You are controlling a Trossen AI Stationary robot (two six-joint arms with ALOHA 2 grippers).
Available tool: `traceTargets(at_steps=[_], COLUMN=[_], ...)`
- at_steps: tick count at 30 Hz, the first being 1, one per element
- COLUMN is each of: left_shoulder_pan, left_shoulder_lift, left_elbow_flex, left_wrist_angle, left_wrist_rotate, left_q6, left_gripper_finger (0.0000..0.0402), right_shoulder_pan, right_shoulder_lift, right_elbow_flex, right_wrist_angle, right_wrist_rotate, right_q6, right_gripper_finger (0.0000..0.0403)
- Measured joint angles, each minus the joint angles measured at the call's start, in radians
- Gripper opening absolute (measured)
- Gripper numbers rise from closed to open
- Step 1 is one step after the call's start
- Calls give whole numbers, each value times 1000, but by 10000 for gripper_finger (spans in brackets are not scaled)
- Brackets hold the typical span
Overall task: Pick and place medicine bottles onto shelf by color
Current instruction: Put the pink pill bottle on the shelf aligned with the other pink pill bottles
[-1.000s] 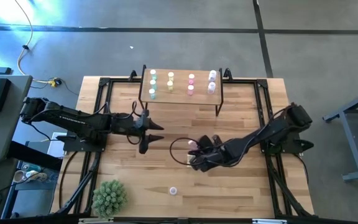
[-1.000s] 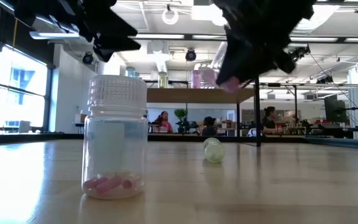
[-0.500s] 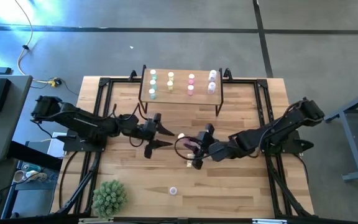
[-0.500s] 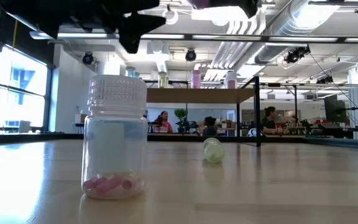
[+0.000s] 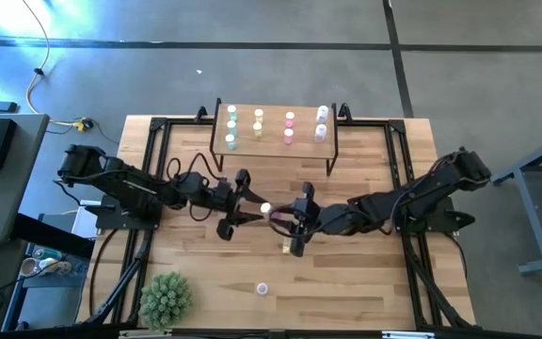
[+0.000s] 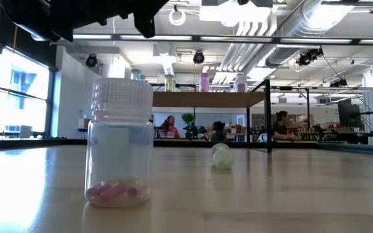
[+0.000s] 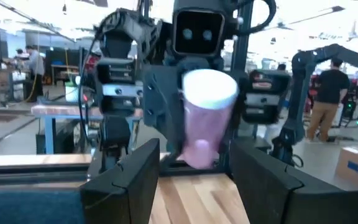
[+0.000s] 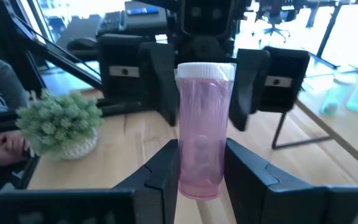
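A pink medicine bottle (image 8: 202, 134) with a white cap lies level in the air over the middle of the table, with my right gripper (image 8: 201, 155) shut on it. Its cap (image 5: 265, 208) points at my left gripper (image 5: 252, 207). That gripper is open, level and facing it, a finger on either side of the cap (image 7: 210, 90); whether they touch it I cannot tell. The shelf (image 5: 273, 141) at the far edge carries several bottles in colour columns. A clear bottle with pink pills (image 6: 120, 142) stands near the front edge. A pale green bottle (image 6: 222, 156) lies on its side. My right gripper pinches the pink bottle's body, at its bottom half (image 8: 199, 177), between its two fingers. The fingers come level from the table's right and lie along the bottle. The bottle is lifted clear, lying level with its cap away from the gripper.
A spiky green plant ball (image 5: 166, 299) sits at the near left corner. Black frame rails (image 5: 149, 169) run along the table's left and right sides. The standing bottle also shows from above (image 5: 263, 288).
My right gripper has risen from the table with the pink bottle, rolled and gone toward the left arm; the bottle now lies level, cap toward my left gripper. My left gripper has tipped up to level and gone toward the right, its fingers coming beside the cap.
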Motion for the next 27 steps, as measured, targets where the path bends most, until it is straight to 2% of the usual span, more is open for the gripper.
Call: traceTargets(at_steps=[16, 27], left_shoulder_pan=[-33, -33], left_shoulder_lift=[-2, -1], left_elbow_flex=[27, 27], left_wrist_angle=[-4, -9], left_wrist_rotate=[-4, -11], left_q6=[0, 2], left_gripper_finger=[183, 107], right_shoulder_pan=[-23, -26], right_shoulder_lift=[70, 70], right_elbow_flex=[0, 0], right_wrist_angle=[146, 144], right_wrist_rotate=[-11, -23], right_q6=[-74, -84], right_gripper_finger=[98, 98])
